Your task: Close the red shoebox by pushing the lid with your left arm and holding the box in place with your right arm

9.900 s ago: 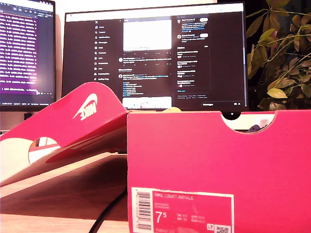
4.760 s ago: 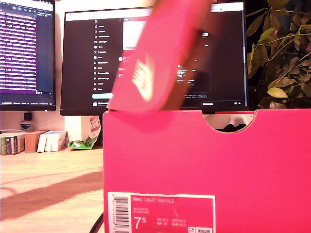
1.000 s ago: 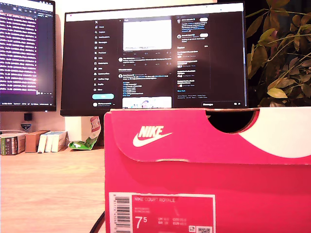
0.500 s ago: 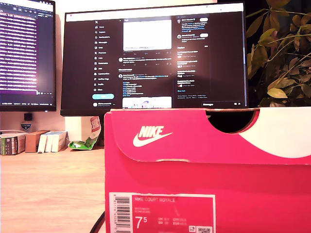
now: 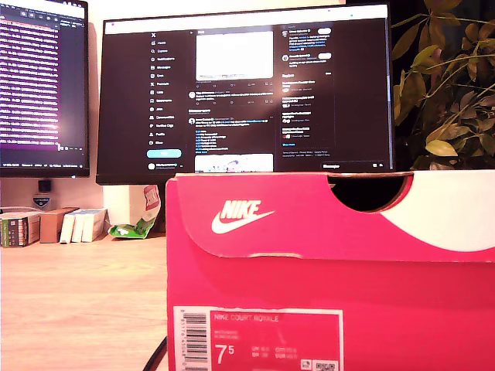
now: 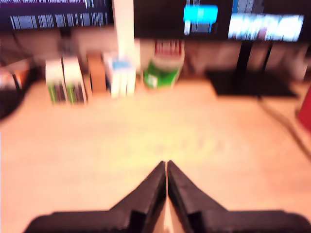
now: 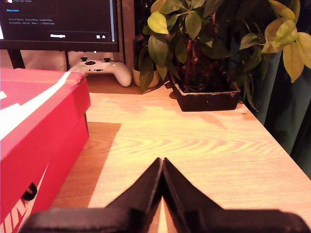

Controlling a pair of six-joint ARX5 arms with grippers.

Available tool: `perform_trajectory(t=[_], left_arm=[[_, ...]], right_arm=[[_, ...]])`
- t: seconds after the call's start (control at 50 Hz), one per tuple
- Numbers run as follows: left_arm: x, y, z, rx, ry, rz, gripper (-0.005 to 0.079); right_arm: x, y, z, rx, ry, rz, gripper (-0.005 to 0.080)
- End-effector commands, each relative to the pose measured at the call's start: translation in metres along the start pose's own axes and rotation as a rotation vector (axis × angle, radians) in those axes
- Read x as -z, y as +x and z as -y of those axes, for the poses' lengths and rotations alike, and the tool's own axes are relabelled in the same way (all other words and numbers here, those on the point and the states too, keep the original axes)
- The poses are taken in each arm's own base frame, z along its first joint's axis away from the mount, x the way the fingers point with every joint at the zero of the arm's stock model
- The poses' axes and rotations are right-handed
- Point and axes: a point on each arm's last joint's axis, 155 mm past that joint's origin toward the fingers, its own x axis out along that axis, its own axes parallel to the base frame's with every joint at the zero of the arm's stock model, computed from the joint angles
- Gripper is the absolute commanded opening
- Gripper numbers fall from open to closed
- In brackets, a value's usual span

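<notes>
The red Nike shoebox (image 5: pixel 332 301) fills the exterior view's lower right, with its lid (image 5: pixel 263 216) down flat over the box. The second wrist view catches a corner of the same shoebox (image 7: pixel 39 131), and my second gripper (image 7: pixel 162 160) is shut and empty over bare wood beside it, not touching it. My first gripper (image 6: pixel 166 164) is also shut with nothing in it, hovering over the wooden desk (image 6: pixel 146 141); only a red sliver shows at that picture's edge. Neither gripper appears in the exterior view.
Two monitors (image 5: pixel 247 93) stand behind the box. Small boxes (image 6: pixel 87 77) and a green packet (image 6: pixel 163 73) line the back of the desk. A potted plant (image 7: pixel 204 58) and a white game controller (image 7: pixel 102 68) sit beyond the shoebox. A black cable (image 6: pixel 286 131) runs across the desk.
The lid swung from lying open at the exterior view's left, up over the box, and down onto it. Nothing has moved in the last second.
</notes>
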Motion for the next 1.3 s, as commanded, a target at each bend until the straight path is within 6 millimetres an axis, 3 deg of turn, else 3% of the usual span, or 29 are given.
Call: perform_trajectory(t=[0.0, 0.2, 0.34, 0.48, 0.7, 0.92, 1.28], left_arm=[[0.021, 0.002, -0.002, -0.006, -0.006, -0.053, -0.0019], [0.045, -0.001, -0.005, -0.016, -0.01, -0.151, -0.0019], [0.047, -0.001, -0.005, -0.017, -0.01, -0.155, -0.0019], [0.042, -0.003, -0.005, -0.019, -0.011, -0.132, -0.0019], [0.008, -0.008, -0.01, -0.035, -0.011, 0.018, -0.0019], [0.01, -0.008, -0.017, -0.065, -0.017, 0.009, -0.0019], [0.01, -0.008, -0.017, -0.066, -0.017, 0.009, -0.0019]], right_arm=[[0.004, 0.001, 0.002, 0.01, 0.005, -0.002, -0.0012], [0.004, 0.001, 0.002, 0.01, 0.005, -0.002, -0.0012], [0.004, 0.001, 0.002, 0.01, 0.005, -0.002, -0.0012], [0.005, 0.001, 0.006, 0.025, 0.007, -0.003, -0.0012], [0.005, 0.002, 0.019, 0.078, 0.016, -0.006, -0.0012], [0.006, 0.001, 0.031, 0.127, 0.024, -0.009, -0.0012], [0.006, 0.001, 0.032, 0.129, 0.024, -0.009, -0.0012]])
